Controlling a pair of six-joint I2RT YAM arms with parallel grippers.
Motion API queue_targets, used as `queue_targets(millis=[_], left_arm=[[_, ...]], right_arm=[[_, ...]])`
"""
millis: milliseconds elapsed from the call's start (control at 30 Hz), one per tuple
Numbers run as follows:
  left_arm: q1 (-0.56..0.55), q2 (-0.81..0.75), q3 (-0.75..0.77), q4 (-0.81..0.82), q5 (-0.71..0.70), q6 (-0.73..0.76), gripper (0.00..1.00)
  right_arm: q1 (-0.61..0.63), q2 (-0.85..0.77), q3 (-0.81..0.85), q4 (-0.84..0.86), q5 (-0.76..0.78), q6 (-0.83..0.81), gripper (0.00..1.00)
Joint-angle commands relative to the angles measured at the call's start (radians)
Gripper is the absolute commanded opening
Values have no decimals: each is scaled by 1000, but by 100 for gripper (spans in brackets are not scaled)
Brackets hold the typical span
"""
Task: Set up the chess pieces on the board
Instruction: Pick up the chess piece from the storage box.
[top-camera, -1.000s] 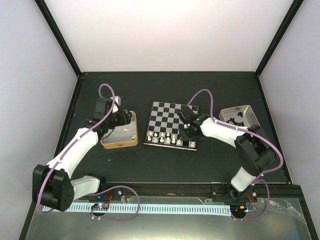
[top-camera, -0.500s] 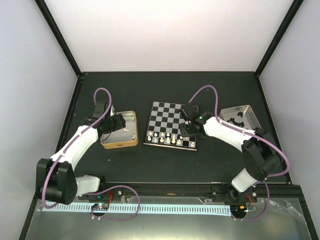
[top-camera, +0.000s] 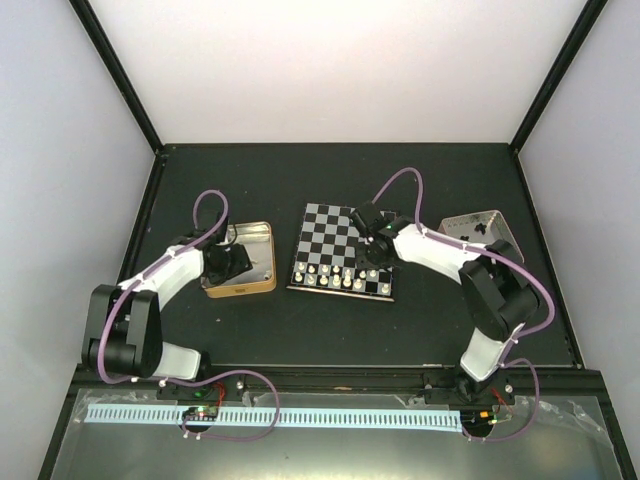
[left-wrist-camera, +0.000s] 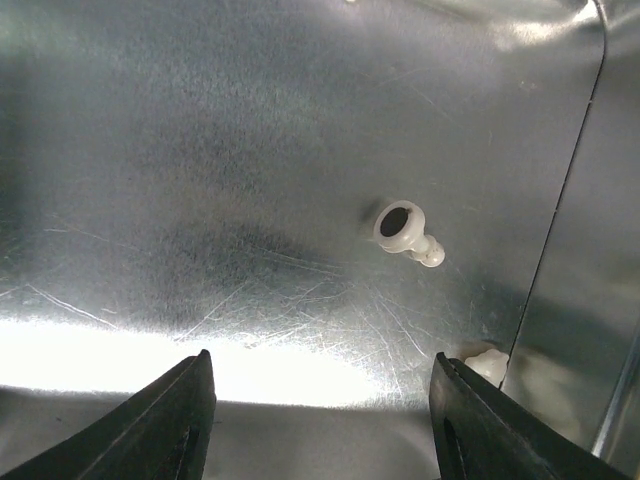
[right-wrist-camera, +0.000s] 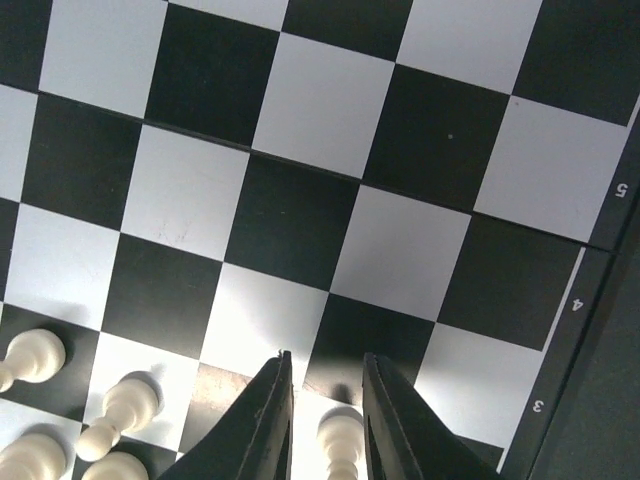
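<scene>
Cream pawn stands on the board between the right gripper's narrow jaws, grip indiscernible; left gripper, spread wide and empty, hangs over a cream piece in the tin.

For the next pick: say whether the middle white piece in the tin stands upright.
No, that white piece lies sideways, hollow base showing.

- The only readable print is in the right wrist view, on the board: small white rank numbers on its dark border strip along the right edge.
- Top to bottom they go 5, 4, 3, each one turned upside down.
- In the top view the board's way too small to read any print, sorry.
</scene>
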Motion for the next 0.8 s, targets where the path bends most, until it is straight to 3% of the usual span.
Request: queue_targets(millis=[0,367,767], left_arm=[[9,17,2,13,20,-12,61],[13,42,0,20,29,-3,60],[20,44,2,22,32,0,60]], right_arm=[[-6,31,36,-27,1,21,21],[-13,53,9,-57,-51,47,13],[-17,51,12,-82,-69,51,12]])
